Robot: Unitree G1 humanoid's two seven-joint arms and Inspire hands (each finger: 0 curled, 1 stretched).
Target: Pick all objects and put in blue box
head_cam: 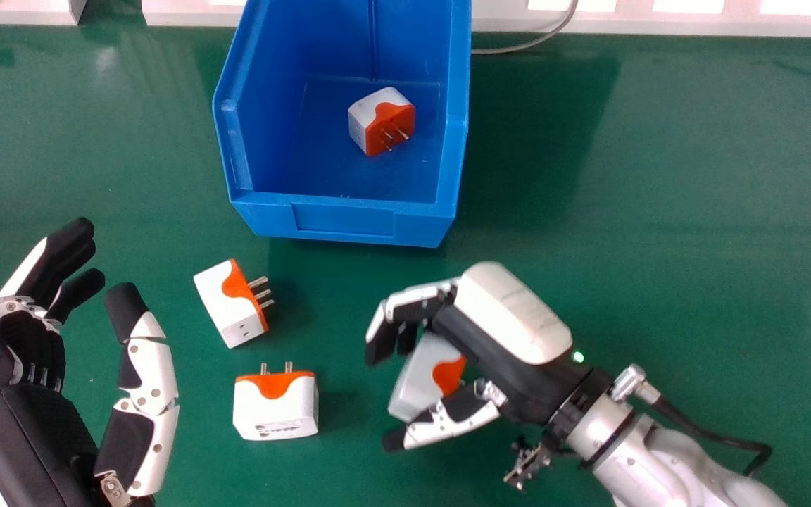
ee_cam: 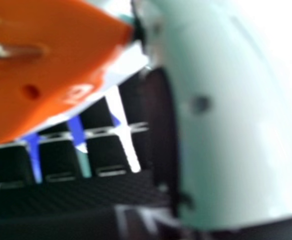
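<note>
Downward head view, close-up at right hand (head_cam: 507,313)

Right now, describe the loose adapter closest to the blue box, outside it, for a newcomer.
Find the blue box, then look on the green table just off its near left corner. There lies a white-and-orange plug adapter. Its prongs point right; the next adapter, nearer the robot, aims its prongs at the box.

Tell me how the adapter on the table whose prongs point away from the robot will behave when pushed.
The adapter looks like hard plastic, so it should stay stiff. Its flat, blocky sides suggest sliding or tipping rather than rolling. The jutting prongs could catch on something ahead.
</note>
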